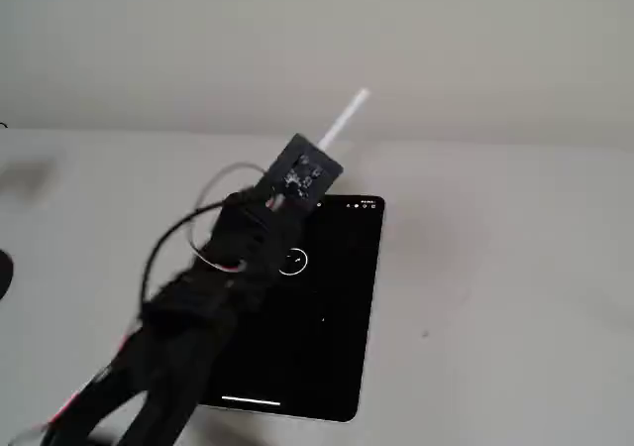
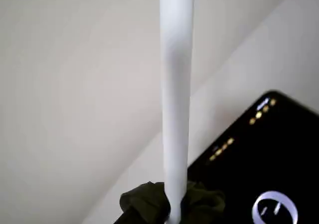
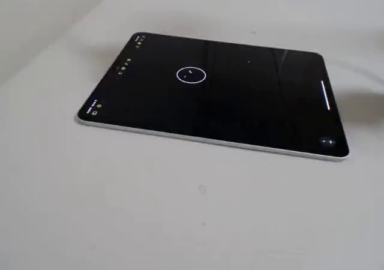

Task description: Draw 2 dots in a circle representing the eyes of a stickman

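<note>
the tablet (image 3: 210, 108) lies flat on the pale tabletop (image 3: 180, 210), screen black. the circle (image 3: 191, 74) sits toward the toolbar end of the tablet, well inside its edges; it also shows in a fixed view (image 1: 294, 261) and in the wrist view (image 2: 275, 208). inside the circle, faint light marks (image 3: 189, 73) are visible, apparently the dots; whether there are one or two cannot be told with confidence.

the arm (image 1: 188, 337) reaches over the tablet from its near-left corner. the white stylus (image 1: 342, 124) rises from the pincer (image 2: 169, 204), tilted away from the tablet. the pincer appears closed around the stylus shaft, though the jaws are mostly hidden by dark padding. the lower tip of the stylus is hidden behind the arm, so contact with the screen cannot be confirmed.

risks, as judged: a tip landing outside the circle would misplace an eye; dragging would produce a line rather than a dot; a loose hold could let the stylus slip; excess downward pressure could shift the tablet.
</note>
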You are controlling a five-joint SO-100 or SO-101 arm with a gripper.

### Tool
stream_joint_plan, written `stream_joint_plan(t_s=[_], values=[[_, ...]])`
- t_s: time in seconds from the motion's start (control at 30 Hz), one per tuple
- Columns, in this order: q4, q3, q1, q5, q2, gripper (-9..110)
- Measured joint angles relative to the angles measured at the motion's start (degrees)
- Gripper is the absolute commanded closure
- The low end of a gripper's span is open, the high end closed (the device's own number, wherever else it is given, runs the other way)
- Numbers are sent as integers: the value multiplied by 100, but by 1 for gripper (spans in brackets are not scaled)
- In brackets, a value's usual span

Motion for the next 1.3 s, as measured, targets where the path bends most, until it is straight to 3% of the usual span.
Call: stream_joint_plan(t_s=[0.23, 0.47, 0.73, 1.3], values=[[3146, 413, -343, 1547, 3182, 102], [4913, 1538, -747, 2030, 5353, 102], [5906, 3199, -492, 2355, 7356, 102], [6126, 5440, 255, 2909, 7594, 101]])
